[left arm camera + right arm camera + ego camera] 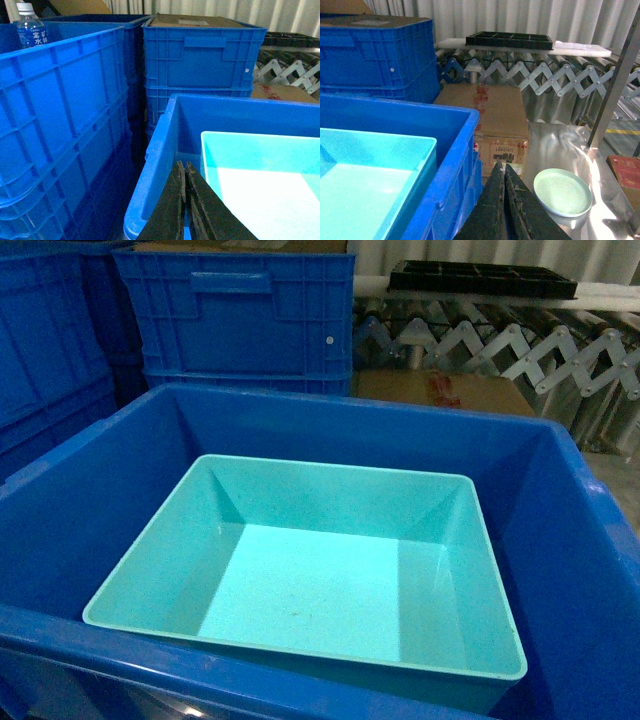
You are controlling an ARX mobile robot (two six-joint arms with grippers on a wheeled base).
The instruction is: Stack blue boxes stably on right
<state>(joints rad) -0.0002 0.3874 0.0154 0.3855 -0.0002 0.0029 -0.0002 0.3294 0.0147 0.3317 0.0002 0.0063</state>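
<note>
One turquoise blue box [330, 580] lies inside a large dark-blue crate [590, 540], tilted slightly, its rim below the crate's rim. The left wrist view shows its left part [260, 170] and the right wrist view its right end [370, 185]. My left gripper [184, 165] is shut and empty, hanging above the crate's left wall. My right gripper [502, 167] is shut and empty, outside the crate's right wall. Neither gripper shows in the head view.
Stacked royal-blue ribbed crates [240, 320] stand behind and to the left [60, 115], a water bottle [31, 27] in one. A cardboard box [495, 120], a pale green plate [563, 192] on shiny sheeting and a roller conveyor [545, 70] with a black tray [509, 40] are on the right.
</note>
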